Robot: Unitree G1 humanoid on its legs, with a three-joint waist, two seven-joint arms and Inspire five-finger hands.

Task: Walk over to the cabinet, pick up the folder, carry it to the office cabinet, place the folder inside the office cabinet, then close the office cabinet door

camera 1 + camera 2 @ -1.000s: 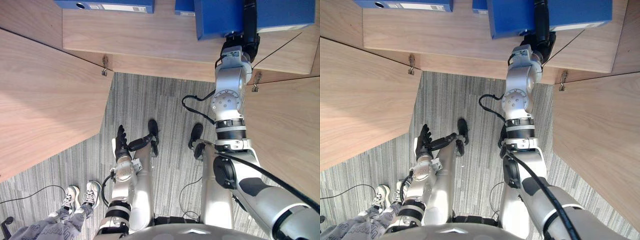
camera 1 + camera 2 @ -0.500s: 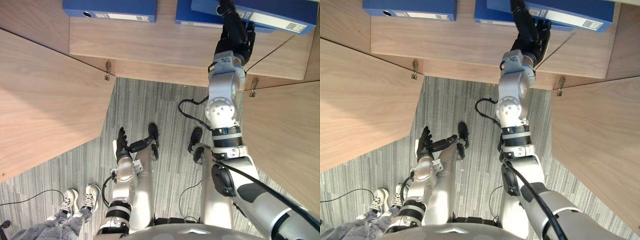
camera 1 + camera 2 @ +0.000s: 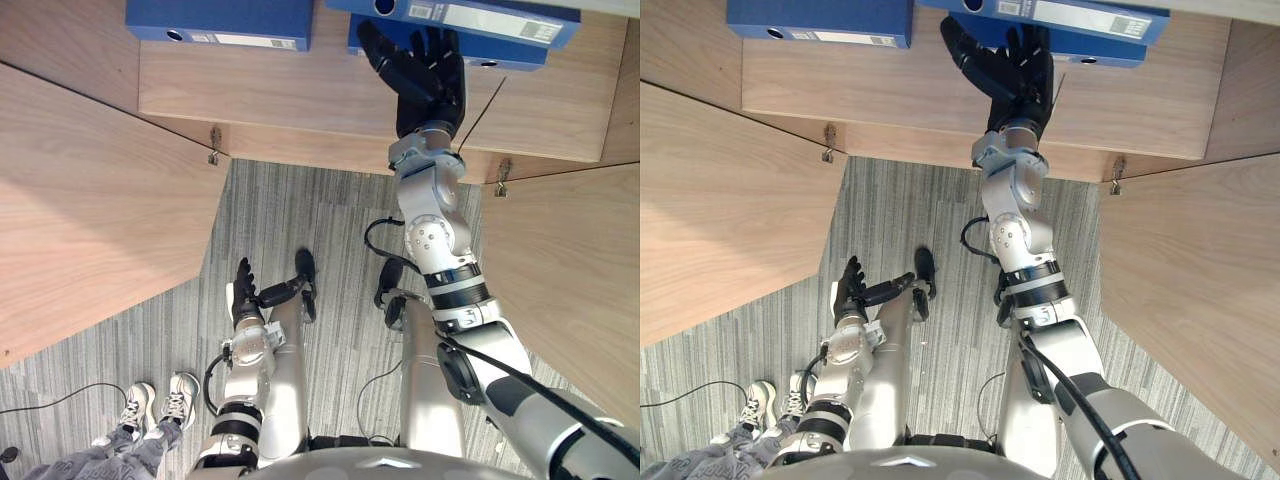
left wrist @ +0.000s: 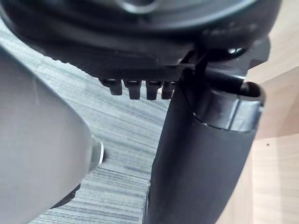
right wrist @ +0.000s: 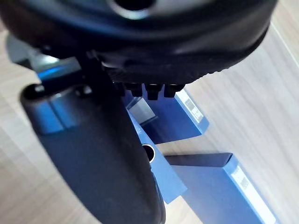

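Right hand [image 3: 425, 75] is wide open, fingers spread flat, holding nothing. It's reaching up into the office cabinet [image 3: 560, 110]. Its fingertips sit right at the near edge of the blue folder [image 3: 470, 15], and I can't tell if they touch it or are just shy of it. The folder lies flat on the shelf [image 3: 300, 90], stacked on top of a second blue folder [image 3: 505, 62] that peeks out just past the hand. A third blue folder [image 3: 220, 20] lies further along the same shelf, well off to the hand's left.

So as far as I can judge, the pick-up and the carry are done, and the folder is inside.

What's left is pushing the folder in and settling it on the shelf, then the closing. The right-side door [image 3: 570, 270] is swung out near that arm, and the left-side door [image 3: 90, 200] is open too, well away on the other side. I'd guess the arm has to pull back clear of the shelf before a door can swing.

Left hand [image 3: 243, 290] hangs low with relaxed, straight fingers, empty. A person's shoes [image 3: 160, 400] are on the floor way below it.
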